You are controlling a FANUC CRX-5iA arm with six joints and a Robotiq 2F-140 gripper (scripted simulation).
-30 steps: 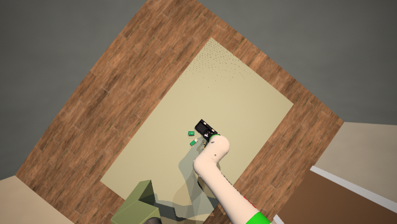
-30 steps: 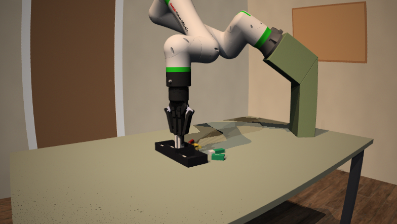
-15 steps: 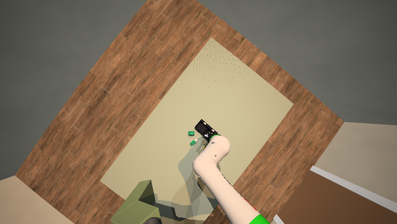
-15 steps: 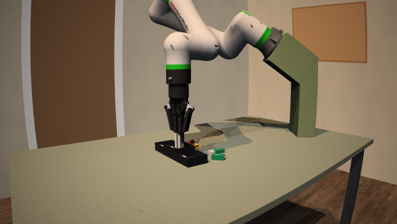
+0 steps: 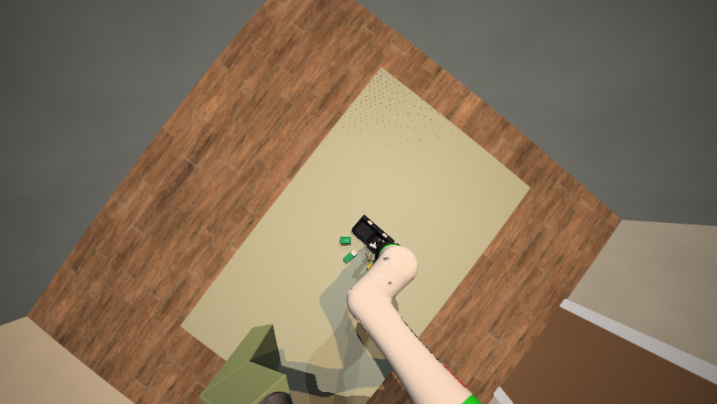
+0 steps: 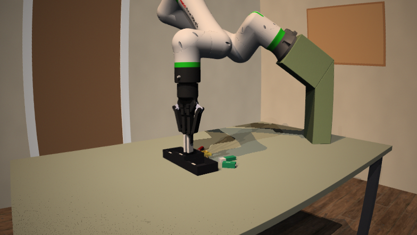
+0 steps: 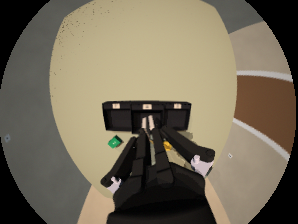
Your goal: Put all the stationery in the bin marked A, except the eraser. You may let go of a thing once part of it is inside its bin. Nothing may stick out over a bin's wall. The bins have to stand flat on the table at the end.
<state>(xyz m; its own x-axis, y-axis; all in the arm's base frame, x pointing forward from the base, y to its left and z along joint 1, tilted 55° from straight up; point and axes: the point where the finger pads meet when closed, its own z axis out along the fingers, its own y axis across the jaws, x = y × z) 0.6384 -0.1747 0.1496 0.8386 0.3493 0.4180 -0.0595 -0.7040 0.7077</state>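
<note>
So the claw (image 6: 188,151) (image 7: 149,121) is pointing straight down into the middle compartment of the black three-compartment bin set (image 5: 362,230) (image 6: 207,168) (image 7: 118,120). Fingers are basically closed, with just a sliver between the tips, and I can't spot anything gripped. Each compartment has a pale label, but they're too small for me to read, so no clue which one is A.

As for the stationery, a green block (image 5: 345,240) (image 6: 228,165) (image 7: 114,142) sits on the worktop (image 5: 426,175) (image 6: 116,189) (image 7: 145,60) near one end of the bins. Close by is a green-and-white piece (image 5: 349,257) (image 6: 230,158), probably the eraser. Some yellow bits (image 5: 369,266) (image 6: 207,153) (image 7: 167,145) lie just beside the bins, with a red item (image 6: 200,148) next to them, partly hidden.

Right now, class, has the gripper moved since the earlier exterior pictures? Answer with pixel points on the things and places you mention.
Yes: the gripper (image 5: 372,244) (image 6: 188,152) (image 7: 149,121) has moved upward, judged against the black bins (image 5: 358,224) (image 6: 207,169) (image 7: 104,116), which have stayed in place.
</note>
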